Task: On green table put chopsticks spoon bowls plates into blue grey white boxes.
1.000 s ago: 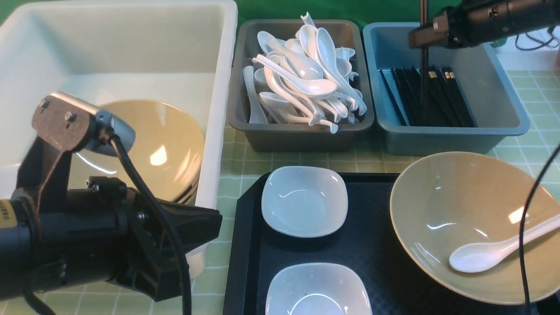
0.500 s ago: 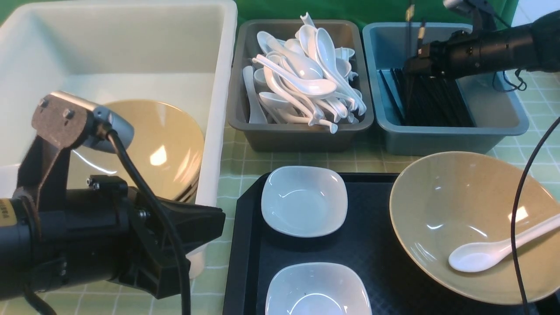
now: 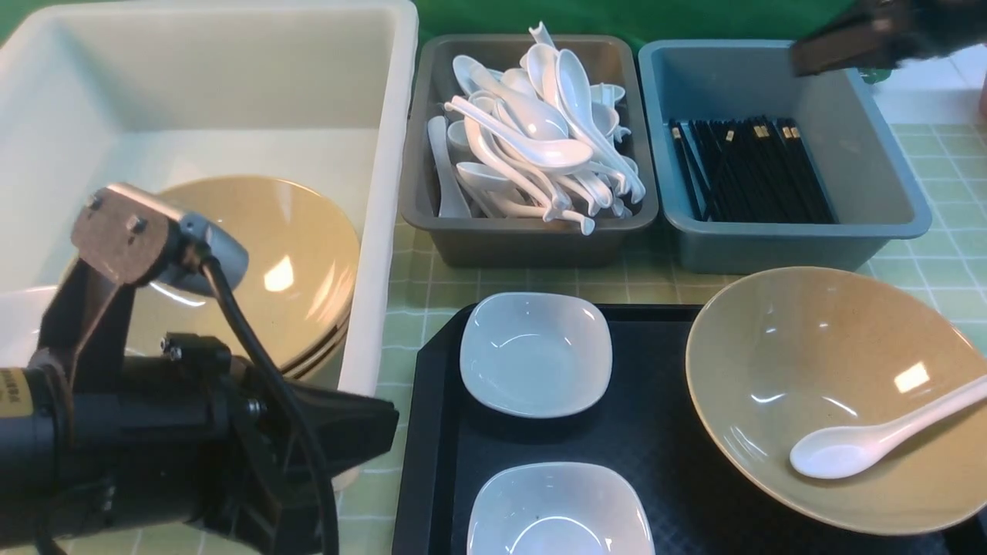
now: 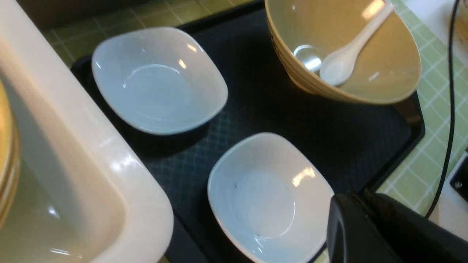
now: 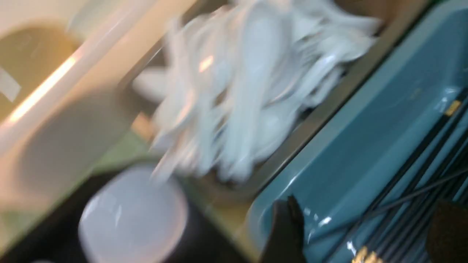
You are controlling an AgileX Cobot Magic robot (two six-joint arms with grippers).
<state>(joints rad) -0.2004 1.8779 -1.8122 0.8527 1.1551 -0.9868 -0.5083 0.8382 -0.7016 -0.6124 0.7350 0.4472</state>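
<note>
While the left claw is closed, the right claw gapes empty above the chopsticks.

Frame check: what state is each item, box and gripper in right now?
White box, holds stacked bowls.
Grey box, heaped with spoons.
Blue box, chopsticks lying flat inside.
Tray bowl, upright, one spoon inside.
Plates, empty, on tray.
Left gripper, shut.
Right gripper, open, empty.

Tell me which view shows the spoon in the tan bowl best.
Left wrist view: the whole spoon shows, scoop to handle end, resting inside the bowl. The front view is sharp too, but the frame edge cuts off its handle. The blurred right wrist view misses it.
</note>
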